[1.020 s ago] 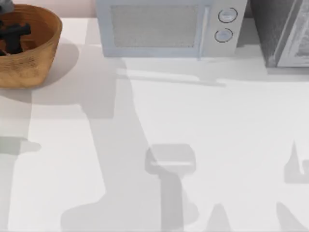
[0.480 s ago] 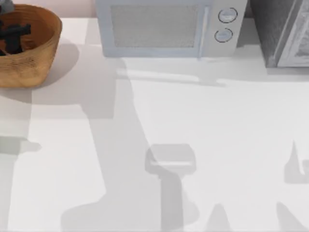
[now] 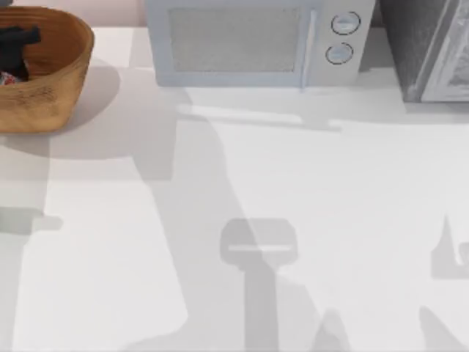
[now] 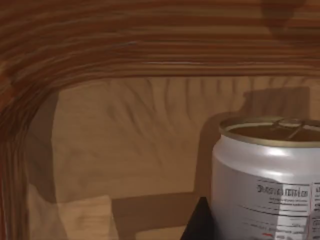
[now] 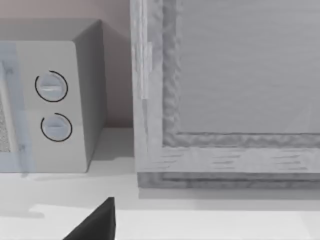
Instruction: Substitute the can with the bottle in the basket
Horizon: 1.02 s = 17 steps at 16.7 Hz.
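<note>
The wicker basket (image 3: 51,88) stands at the table's far left corner. My left gripper (image 3: 16,45) is down inside it, a dark shape over the orange-brown floor. A sliver of the white and red can (image 3: 4,77) shows beside it at the view's left edge. In the left wrist view the can (image 4: 267,185) stands upright and very close on the basket floor (image 4: 125,140), its dull gold top visible, with the ribbed wall (image 4: 150,45) behind. The bottle is out of view. My right gripper (image 5: 97,222) is parked at the right, facing the appliances.
A pale microwave (image 3: 253,40) with two round knobs stands at the back centre. A grey textured appliance (image 3: 432,48) stands at the back right. Arm shadows fall across the white tabletop (image 3: 330,191).
My left gripper has shifted slightly left and toward the back inside the basket. The can's red and white edge now shows beside it. The arm's shadow on the table has moved.
</note>
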Available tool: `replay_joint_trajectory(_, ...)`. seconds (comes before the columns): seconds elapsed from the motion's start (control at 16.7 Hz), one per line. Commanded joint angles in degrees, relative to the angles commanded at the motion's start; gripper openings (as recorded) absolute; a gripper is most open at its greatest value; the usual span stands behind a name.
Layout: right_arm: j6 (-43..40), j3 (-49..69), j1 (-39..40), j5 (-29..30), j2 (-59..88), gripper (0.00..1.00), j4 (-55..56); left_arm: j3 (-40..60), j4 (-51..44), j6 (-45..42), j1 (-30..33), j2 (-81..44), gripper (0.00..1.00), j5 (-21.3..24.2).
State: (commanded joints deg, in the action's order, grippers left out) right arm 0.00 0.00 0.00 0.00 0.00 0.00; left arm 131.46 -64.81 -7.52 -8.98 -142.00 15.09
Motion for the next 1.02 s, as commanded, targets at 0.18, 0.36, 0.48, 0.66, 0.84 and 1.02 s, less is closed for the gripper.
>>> replay_joint_trajectory(0.18, 0.0, 0.0, 0.0, 0.0, 0.0, 1.0, 0.0, -12.26, 7.85, 0.91, -0.23, 11.18, 0.0, -2.33)
replay_joint_trajectory(0.36, 0.0, 0.0, 0.0, 0.0, 0.0, 1.0, 0.0, -27.98, 17.34, 1.75, 0.04, 26.06, 0.0, -5.22)
replay_joint_trajectory(0.48, 0.0, 0.0, 0.0, 0.0, 0.0, 1.0, 0.0, -39.38, 24.1, 2.5, 0.25, 37.21, 0.0, -7.26)
replay_joint_trajectory(0.66, 0.0, 0.0, 0.0, 0.0, 0.0, 1.0, 0.0, -57.09, 34.37, 3.55, 0.98, 55.77, 0.0, -9.93)
replay_joint_trajectory(0.84, 0.0, 0.0, 0.0, 0.0, 0.0, 1.0, 0.0, -75.12, 43.27, 4.55, 2.1, 74.92, 0.0, -12.14)
replay_joint_trajectory(1.02, 0.0, 0.0, 0.0, 0.0, 0.0, 1.0, 0.0, -92.15, 50.69, 5.49, 3.56, 93.85, 0.0, -13.7)
